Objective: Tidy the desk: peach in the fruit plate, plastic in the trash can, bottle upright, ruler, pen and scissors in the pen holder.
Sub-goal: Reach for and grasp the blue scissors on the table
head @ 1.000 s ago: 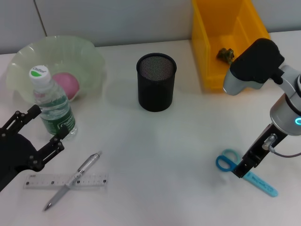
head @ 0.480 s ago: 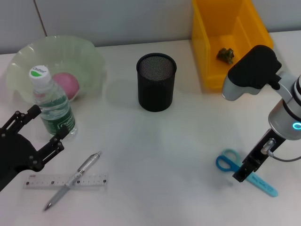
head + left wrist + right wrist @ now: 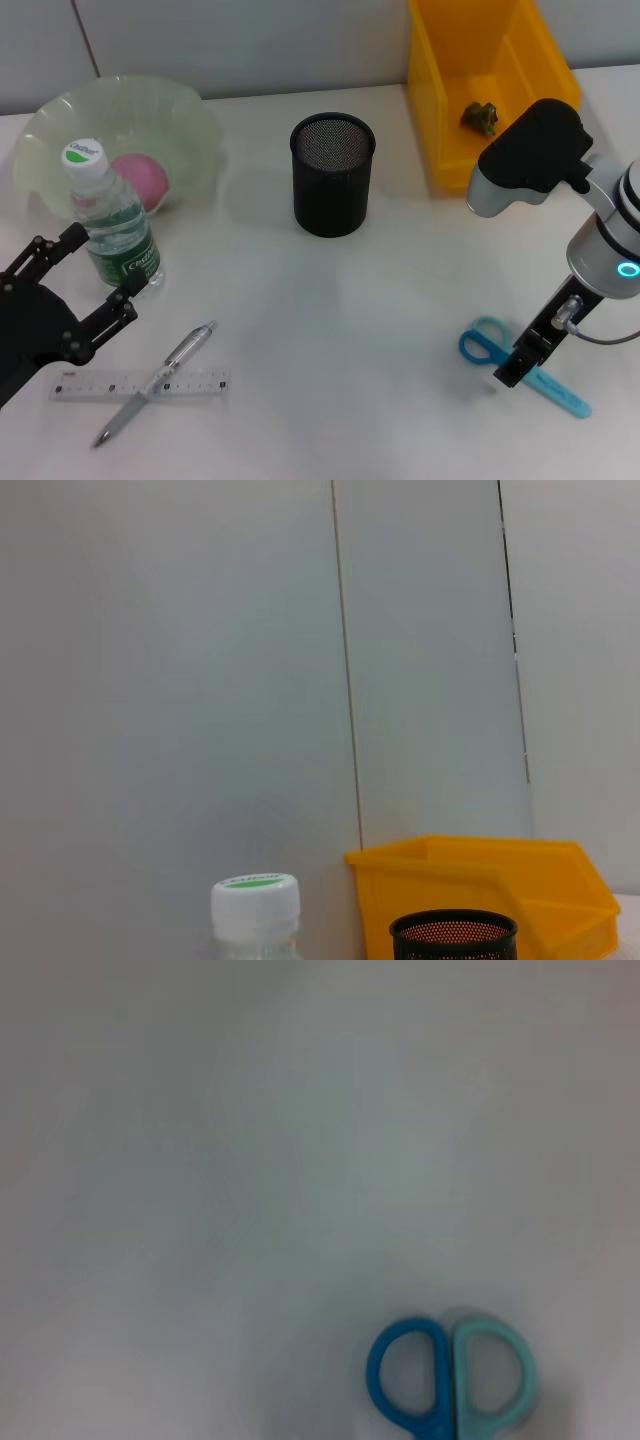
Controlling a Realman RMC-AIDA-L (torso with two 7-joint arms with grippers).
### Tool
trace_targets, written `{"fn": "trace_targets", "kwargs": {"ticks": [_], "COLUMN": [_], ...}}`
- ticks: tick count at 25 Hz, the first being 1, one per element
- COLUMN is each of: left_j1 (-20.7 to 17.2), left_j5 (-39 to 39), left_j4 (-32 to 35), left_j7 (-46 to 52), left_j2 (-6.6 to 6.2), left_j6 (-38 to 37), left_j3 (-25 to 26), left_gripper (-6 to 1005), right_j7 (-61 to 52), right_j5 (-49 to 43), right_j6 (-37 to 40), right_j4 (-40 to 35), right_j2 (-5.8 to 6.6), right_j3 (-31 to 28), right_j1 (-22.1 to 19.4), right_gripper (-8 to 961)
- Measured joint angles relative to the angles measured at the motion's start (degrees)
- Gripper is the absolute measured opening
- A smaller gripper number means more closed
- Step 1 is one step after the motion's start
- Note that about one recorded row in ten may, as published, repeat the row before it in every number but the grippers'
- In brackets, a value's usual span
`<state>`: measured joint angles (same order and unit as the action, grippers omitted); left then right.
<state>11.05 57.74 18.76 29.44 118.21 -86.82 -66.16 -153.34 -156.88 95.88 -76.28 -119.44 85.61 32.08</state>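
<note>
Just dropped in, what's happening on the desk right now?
The right claw is down over the scissors, about to grip them. The left claw sits open beside the upright bottle. The peach is in the plate; pen and ruler are still out.

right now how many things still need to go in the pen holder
3: ruler and pen crossed by the left pincer; scissors under the right pincer.

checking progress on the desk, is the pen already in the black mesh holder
No, the pen lies flat on the table, crossed over the ruler, well apart from the pen holder.
</note>
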Motion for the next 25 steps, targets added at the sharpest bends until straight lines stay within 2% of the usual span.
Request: {"fn": "trace_targets", "kwargs": {"ticks": [7, 13, 25], "left_j1": [-0.01, 0.01, 0.11], "left_j5": [0.00, 0.00, 0.00], "left_j4": [0.12, 0.21, 0.22], "left_j7": [0.00, 0.00, 0.00], "left_j2": [0.00, 0.00, 0.00], "left_j6": [-0.23, -0.37, -0.82], "left_j3": [-0.19, -0.20, -0.45], "left_gripper": [786, 786, 786], "right_j7": [-0.15, -0.39, -0.93], "right_j5": [-0.01, 0.00, -0.05], "right_j6": [-0.52, -0.55, -0.66], "right_j4": [0.39, 1.50, 1.81], "right_j2": [0.00, 0.06, 0.09], "right_j3": [0.00, 0.00, 1.41], "right_j1": [-0.06, 0.26, 0.55], "right_gripper": [801, 610, 521]}}
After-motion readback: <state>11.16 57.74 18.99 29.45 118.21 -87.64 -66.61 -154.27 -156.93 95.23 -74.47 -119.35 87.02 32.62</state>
